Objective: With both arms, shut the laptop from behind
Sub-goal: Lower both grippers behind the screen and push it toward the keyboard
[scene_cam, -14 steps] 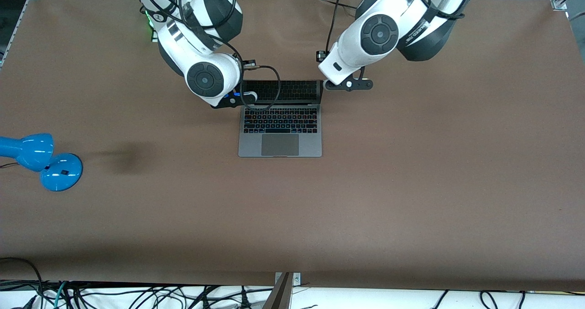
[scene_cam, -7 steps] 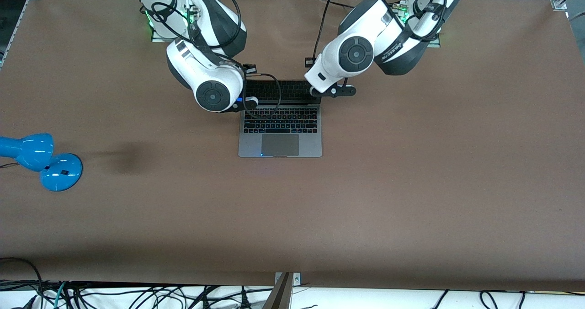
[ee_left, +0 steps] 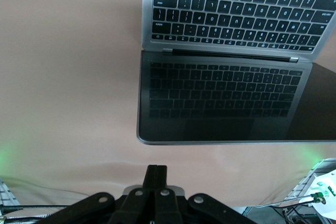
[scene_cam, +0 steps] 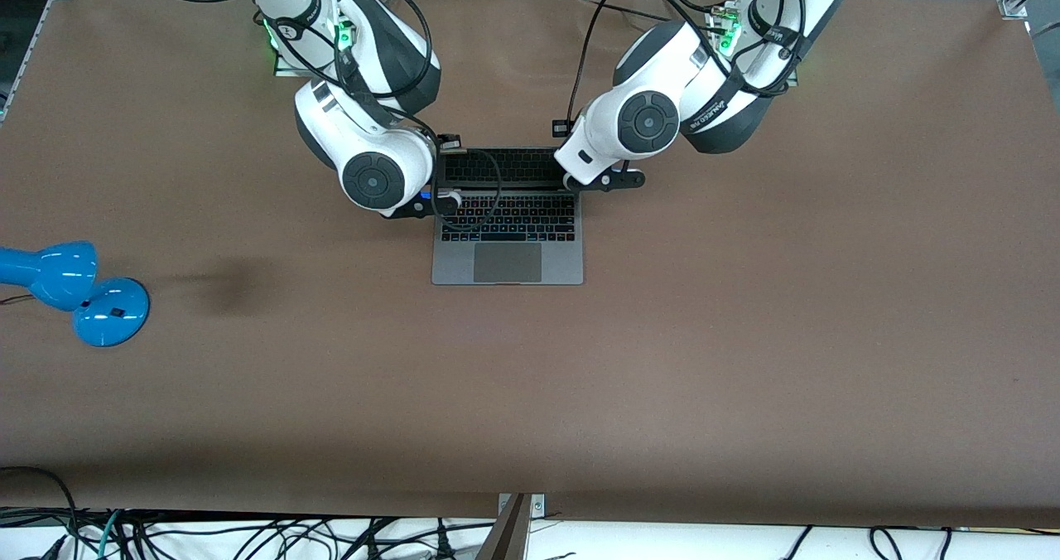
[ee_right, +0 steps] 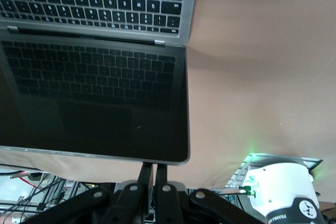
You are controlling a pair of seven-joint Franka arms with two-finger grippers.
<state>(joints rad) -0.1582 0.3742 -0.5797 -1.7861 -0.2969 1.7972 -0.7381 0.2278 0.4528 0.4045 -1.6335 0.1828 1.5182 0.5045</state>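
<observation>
Laptop (scene_cam: 507, 227) open on the brown table (scene_cam: 745, 336).
A blue lamp (scene_cam: 70, 288) sits on the right arm's side of the table. The screen's top edge is just beside the left gripper (ee_left: 156, 174) and right gripper (ee_right: 152, 170), both with fingers pressed together.

Looks like a robotics lab to me. Two white robot arms (scene_cam: 373, 129) are bolted along one edge of a big brown tabletop (scene_cam: 745, 336), there's a metal frame (scene_cam: 1017, 1) at its corners, and loose cables (scene_cam: 248, 535) are piled along the near edge.
</observation>
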